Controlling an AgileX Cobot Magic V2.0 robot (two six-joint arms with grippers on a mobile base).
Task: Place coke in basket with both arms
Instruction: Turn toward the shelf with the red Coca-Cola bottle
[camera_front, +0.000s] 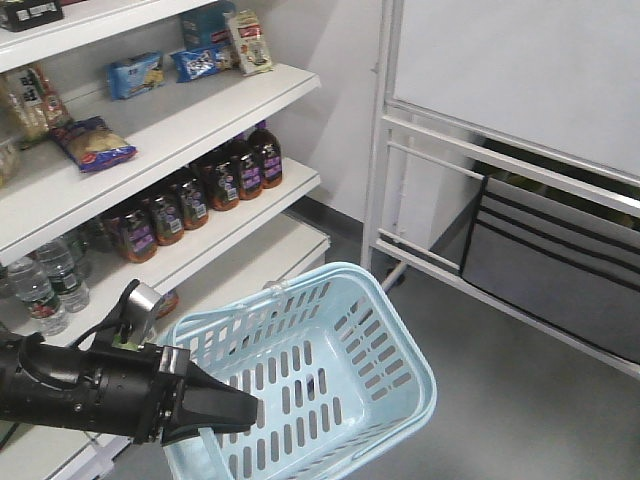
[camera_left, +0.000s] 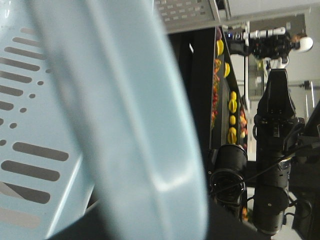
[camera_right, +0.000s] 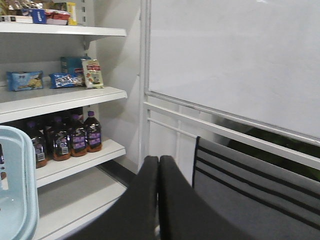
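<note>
The light blue basket (camera_front: 345, 300) hangs tilted in the air at the bottom middle of the front view, its inside showing with nothing in it. My left gripper (camera_front: 243, 411) is shut on the basket's near rim, and that rim fills the left wrist view (camera_left: 135, 125) as a blur. My right gripper (camera_right: 158, 161) is shut and empty, pointing level between the shelf and a white frame. The basket's edge shows at the far left of the right wrist view (camera_right: 15, 190). No coke can is in view.
White shelves (camera_front: 250, 100) on the left hold dark bottles with purple labels (camera_front: 225, 175), water bottles (camera_front: 40, 290) and snack packets (camera_front: 135, 73). A white metal frame (camera_front: 385, 150) with a grey striped bin (camera_front: 560, 260) stands on the right. Grey floor lies between them.
</note>
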